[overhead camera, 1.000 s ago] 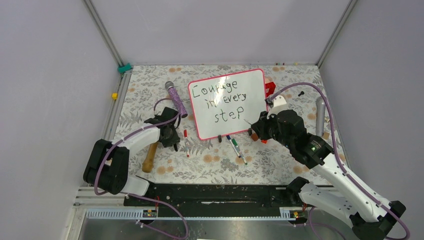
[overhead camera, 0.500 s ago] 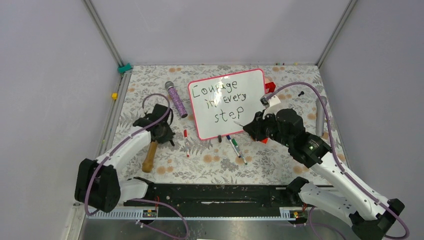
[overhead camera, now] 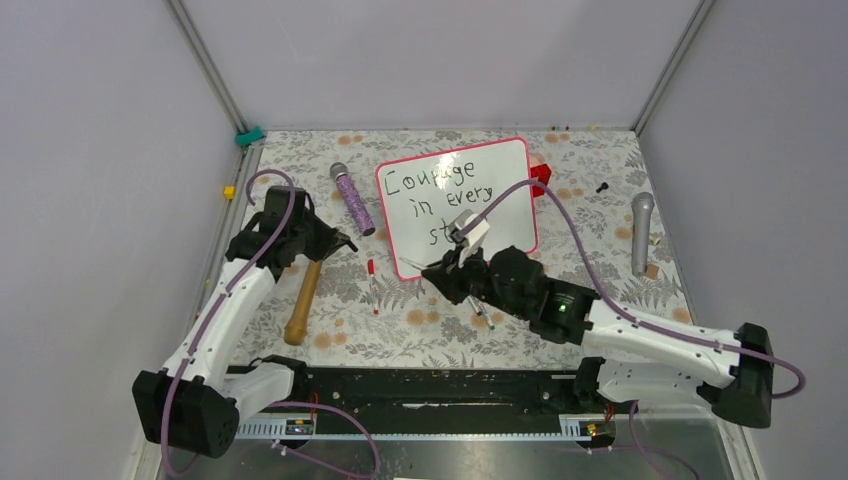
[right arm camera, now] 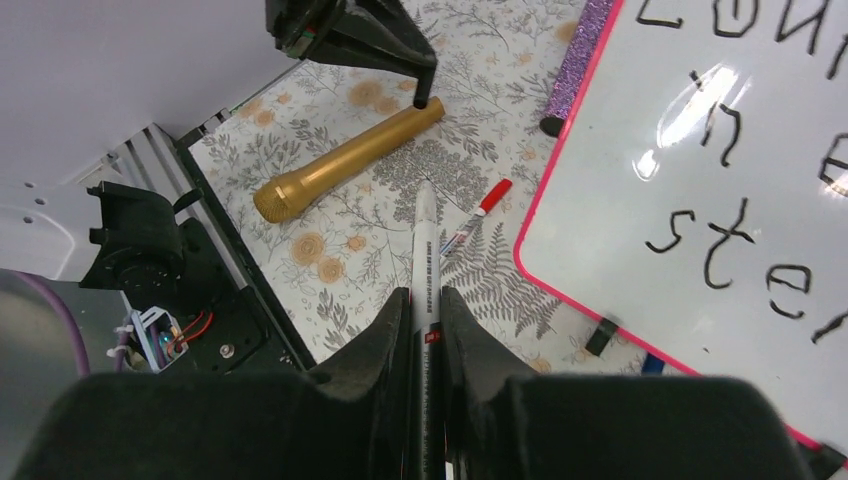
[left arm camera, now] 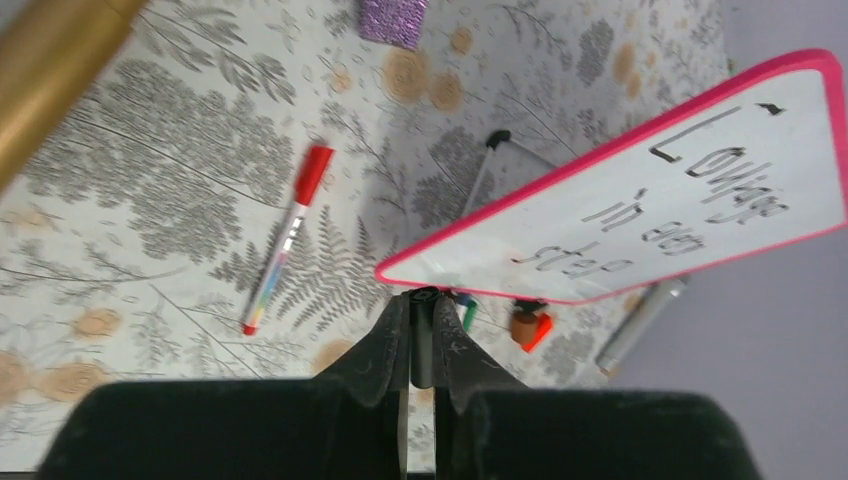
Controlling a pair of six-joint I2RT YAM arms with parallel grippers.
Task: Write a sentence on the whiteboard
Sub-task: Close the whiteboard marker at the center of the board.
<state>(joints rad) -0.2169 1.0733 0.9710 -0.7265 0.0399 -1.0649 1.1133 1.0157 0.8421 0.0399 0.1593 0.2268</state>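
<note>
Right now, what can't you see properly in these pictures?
- Top view: the end of "step" in the sentence, hidden behind the right arm.
- Right wrist view: the whiteboard, top and right cut off by the picture edge.
- Left wrist view: most of the gold microphone, cut off at the corner.

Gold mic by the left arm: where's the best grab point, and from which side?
Grip the gold mic mid-shaft, coming from straight above with the jaws across its width. It lies flat, and the shaft is slim and straight there. The near end flares into a wider head, which is probably a poorer grip. The left gripper is closest, at the far tip.
</note>
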